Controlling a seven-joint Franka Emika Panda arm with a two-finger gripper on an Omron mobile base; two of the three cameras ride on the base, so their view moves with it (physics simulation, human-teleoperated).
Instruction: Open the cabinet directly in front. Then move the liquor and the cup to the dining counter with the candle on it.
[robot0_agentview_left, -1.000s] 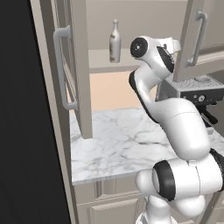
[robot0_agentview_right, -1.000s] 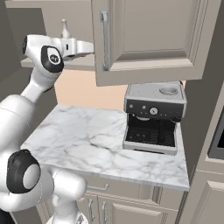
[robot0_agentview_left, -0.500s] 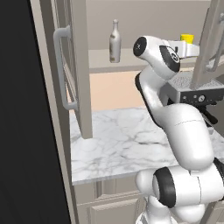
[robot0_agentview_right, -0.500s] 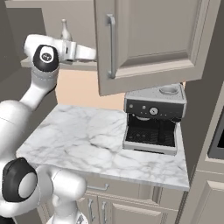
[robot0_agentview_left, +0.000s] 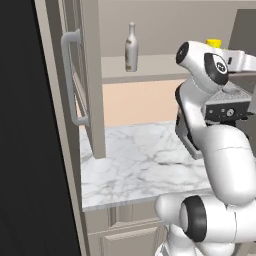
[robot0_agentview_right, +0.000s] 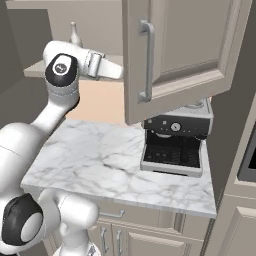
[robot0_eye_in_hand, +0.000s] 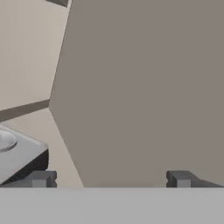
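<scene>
Kitchen wall cabinet (robot0_agentview_left: 150, 75) standing partly open over a short marble countertop (robot0_agentview_left: 145, 165), nothing carried off yet.
Going left to right in the left base view: the left door (robot0_agentview_left: 80, 80) is swung out toward the camera, the liquor (robot0_agentview_left: 131, 48) stands upright on the inner shelf, and the yellow cup (robot0_agentview_left: 214, 43) peeks out on the same shelf just behind the arm's wrist, well apart from the bottle. The right door (robot0_agentview_right: 175, 55) hangs partly open above an espresso machine (robot0_agentview_right: 175, 145). So opening looks still under way; both moves to the dining counter look still to do. The gripper (robot0_eye_in_hand: 109, 179) has its jaws spread wide and holds nothing, facing the flat inner face of the right door.
</scene>
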